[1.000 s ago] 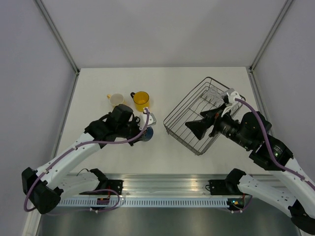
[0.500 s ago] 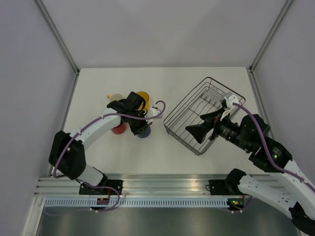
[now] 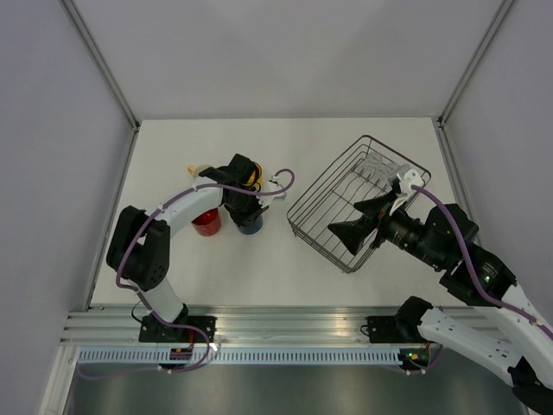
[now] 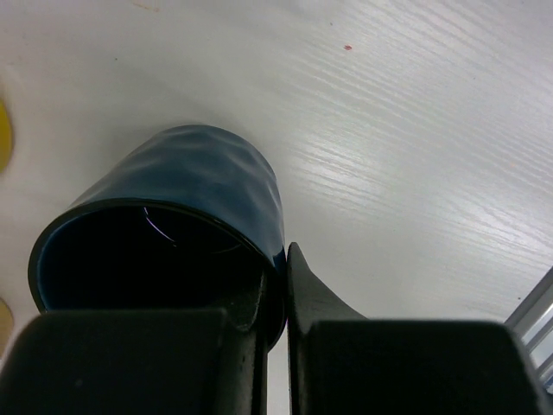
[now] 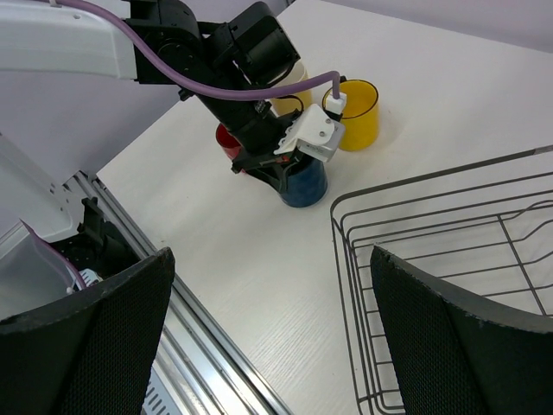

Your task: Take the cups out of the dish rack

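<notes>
- White tabletop [image 3: 346,285] carries four handled cups outside the rack: pale yellow mug [image 3: 200,170], bright yellow mug [image 5: 363,112], red mug [image 3: 206,223], dark blue mug [image 3: 250,225].
- Our left tool [image 4: 276,285] pinches the dark blue mug's rim beside the red mug; we judge letting go comes next.
- Our right tool [image 5: 272,346], spread and empty, hangs by the dark wire dish rack [image 3: 327,177], where clear glass tumblers [image 3: 378,162] lie; we cannot count them.

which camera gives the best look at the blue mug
The left wrist view: the blue mug shows up large, its rim pinched between the left fingers. The right wrist view shows it small and partly covered. The top view shows only a small blue patch.
</notes>
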You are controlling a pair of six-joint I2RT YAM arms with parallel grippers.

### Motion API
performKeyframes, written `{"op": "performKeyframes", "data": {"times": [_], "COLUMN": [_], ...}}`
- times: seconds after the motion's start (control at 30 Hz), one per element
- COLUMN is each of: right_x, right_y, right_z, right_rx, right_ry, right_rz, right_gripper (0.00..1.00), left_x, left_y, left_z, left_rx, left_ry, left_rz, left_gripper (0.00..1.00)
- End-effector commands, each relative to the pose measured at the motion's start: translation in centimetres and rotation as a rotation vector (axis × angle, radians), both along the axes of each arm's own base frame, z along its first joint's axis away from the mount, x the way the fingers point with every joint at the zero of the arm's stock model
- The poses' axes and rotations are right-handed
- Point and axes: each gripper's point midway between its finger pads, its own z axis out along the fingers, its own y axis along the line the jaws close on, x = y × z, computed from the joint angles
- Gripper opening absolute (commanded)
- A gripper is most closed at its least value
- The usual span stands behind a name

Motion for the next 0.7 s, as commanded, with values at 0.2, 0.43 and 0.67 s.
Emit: {"op": "performKeyframes", "data": {"times": [0.2, 0.43, 0.67], "right_x": [0.0, -0.1, 0.1], "right_y": [0.1, -0.3, -0.3], "right_z": [0.1, 0.2, 0.1], "right_rx": [-0.008, -0.009, -0.018], "right_ry": [-0.023, -0.026, -0.026], "right_rz": [0.013, 0.002, -0.006], "right_gripper": [0.98, 0.98, 0.98], "left_x": [4.4, 3.3, 1.7], "left_y": [-0.8, -1.3, -1.8], "left_z": [1.0, 1.3, 2.4], "left_rx": [0.025, 0.010, -0.008], "left_ry": [-0.144, -0.096, -0.039], "left_rz": [-0.001, 0.011, 0.002], "left_gripper": [0.04, 0.27, 0.32]}}
